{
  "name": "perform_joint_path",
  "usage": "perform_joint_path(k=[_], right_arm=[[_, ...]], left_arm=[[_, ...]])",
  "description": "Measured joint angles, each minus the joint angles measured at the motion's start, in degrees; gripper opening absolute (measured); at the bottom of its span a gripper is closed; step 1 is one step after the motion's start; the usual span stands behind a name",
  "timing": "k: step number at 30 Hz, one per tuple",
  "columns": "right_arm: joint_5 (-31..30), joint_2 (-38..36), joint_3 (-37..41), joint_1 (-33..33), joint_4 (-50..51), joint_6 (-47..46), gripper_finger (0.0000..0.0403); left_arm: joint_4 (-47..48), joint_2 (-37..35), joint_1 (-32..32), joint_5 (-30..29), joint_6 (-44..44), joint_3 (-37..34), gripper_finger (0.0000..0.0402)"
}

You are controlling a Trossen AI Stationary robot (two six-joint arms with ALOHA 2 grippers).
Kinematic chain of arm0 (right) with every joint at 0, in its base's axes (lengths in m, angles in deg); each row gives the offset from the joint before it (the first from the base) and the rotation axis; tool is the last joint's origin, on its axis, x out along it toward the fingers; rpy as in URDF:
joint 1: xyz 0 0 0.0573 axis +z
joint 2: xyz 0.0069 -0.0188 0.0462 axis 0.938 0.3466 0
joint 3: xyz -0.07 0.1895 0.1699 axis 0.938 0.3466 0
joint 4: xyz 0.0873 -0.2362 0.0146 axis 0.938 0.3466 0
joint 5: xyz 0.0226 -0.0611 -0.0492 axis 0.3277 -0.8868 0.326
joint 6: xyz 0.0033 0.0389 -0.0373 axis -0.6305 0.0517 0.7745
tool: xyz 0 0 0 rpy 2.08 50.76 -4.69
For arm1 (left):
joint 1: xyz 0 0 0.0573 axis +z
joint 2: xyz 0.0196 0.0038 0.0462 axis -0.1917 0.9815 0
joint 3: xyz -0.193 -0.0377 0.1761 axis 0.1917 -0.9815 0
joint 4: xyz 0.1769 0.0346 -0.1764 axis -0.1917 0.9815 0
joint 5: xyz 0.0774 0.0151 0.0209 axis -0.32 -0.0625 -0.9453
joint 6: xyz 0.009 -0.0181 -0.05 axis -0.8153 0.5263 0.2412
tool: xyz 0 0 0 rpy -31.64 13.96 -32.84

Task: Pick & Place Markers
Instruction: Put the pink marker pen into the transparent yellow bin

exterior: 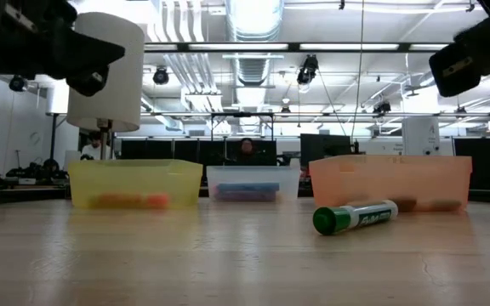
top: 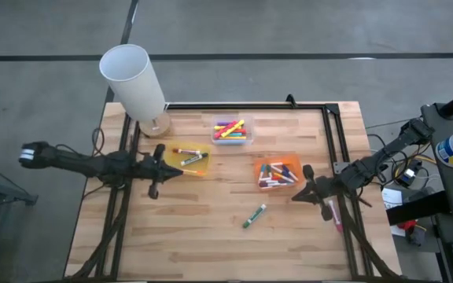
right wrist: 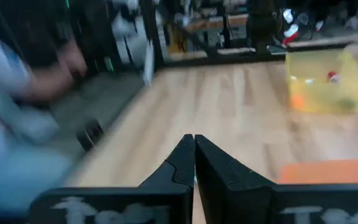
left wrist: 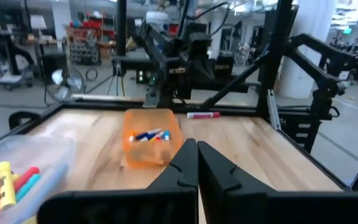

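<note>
A green marker (top: 254, 215) (exterior: 356, 217) lies flat on the bare wood near the table's middle. More markers lie in the yellow tray (top: 189, 158), the clear tray (top: 232, 130) and the orange tray (top: 278, 172). A red marker (top: 335, 214) lies by the right rail. My left gripper (top: 173, 170) (left wrist: 196, 155) hovers shut and empty at the yellow tray's left edge. My right gripper (top: 297, 195) (right wrist: 194, 146) hovers shut and empty just right of the orange tray, above and to the right of the green marker.
A tall white cylinder (top: 136, 82) stands at the far left corner. A black frame rail (top: 250, 105) runs along the far edge and down the right side. Bare wood spreads across the near half of the table (top: 211, 244). People show faintly in the room beyond.
</note>
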Motion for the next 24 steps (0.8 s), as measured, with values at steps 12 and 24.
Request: perform_joint_path(k=[12, 24], right_arm=[[-0.74, -0.02, 0.00, -0.03, -16.12, -12.94, 0.0008], [-10.26, 11.71, -5.59, 0.00, -11.89, -38.09, 0.0008]], left_arm=[[4.41, -11.51, 0.00, 7.34, -1.22, -5.56, 0.0000], [5.65, -12.21, 0.00, 8.83, 3.54, -5.61, 0.0000]])
